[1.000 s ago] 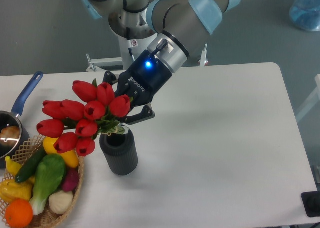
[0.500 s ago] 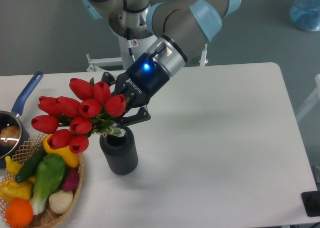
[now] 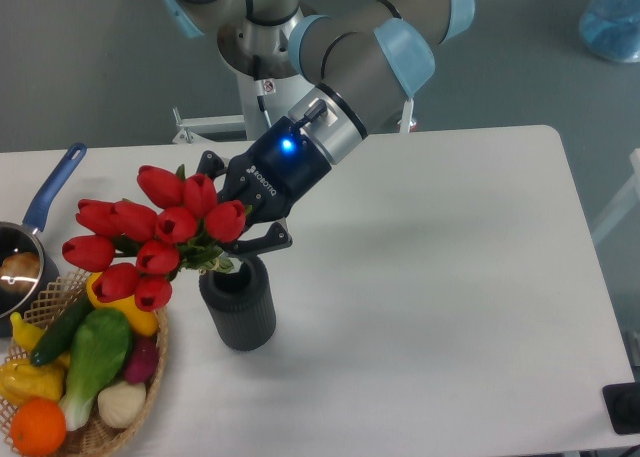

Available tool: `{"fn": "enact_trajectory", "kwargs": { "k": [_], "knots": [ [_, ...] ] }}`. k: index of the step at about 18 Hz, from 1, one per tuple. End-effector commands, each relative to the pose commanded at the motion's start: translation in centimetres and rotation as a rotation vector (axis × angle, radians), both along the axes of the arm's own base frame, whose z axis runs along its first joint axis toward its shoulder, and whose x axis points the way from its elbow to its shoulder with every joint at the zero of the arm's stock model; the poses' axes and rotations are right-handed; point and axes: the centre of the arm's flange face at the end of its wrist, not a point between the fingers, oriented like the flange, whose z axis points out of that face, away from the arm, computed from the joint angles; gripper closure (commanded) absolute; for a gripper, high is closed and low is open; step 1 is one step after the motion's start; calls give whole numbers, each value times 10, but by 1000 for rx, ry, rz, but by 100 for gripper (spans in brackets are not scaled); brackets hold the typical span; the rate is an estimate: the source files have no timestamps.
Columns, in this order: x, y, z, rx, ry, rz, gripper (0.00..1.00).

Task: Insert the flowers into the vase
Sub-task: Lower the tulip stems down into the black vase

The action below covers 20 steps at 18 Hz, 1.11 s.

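The gripper (image 3: 232, 217) clasps the flowers (image 3: 150, 239), heads pointing left, stems slanting down-right over the vase (image 3: 239, 309) below.

The vase (image 3: 238, 308) stands on the bench (image 3: 450, 277), left of centre. The flowers (image 3: 155, 239) lean out over its mouth, up and to the left. The hand (image 3: 240, 220) sits just behind them. A basket (image 3: 85, 432) lies left of the vase, with a saucepan (image 3: 30, 239) behind it.

Single fixed camera, high and angled down — facing the arm's base across the white table (image 3: 450, 277), mid-range
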Motion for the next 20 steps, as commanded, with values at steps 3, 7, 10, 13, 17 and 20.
{"fn": "enact_trajectory", "kwargs": {
  "k": [3, 7, 10, 13, 17, 20],
  "knots": [
    [-1, 2, -4, -3, -7, -2, 70],
    [-5, 4, -5, 7, -15, -8, 70],
    [-5, 5, -9, 16, -4, -19, 70],
    [-7, 7, -17, 9, -12, -20, 70],
    [-6, 6, -22, 3, -21, -20, 70],
    [-6, 6, -24, 1, -24, -20, 70]
  ]
}}
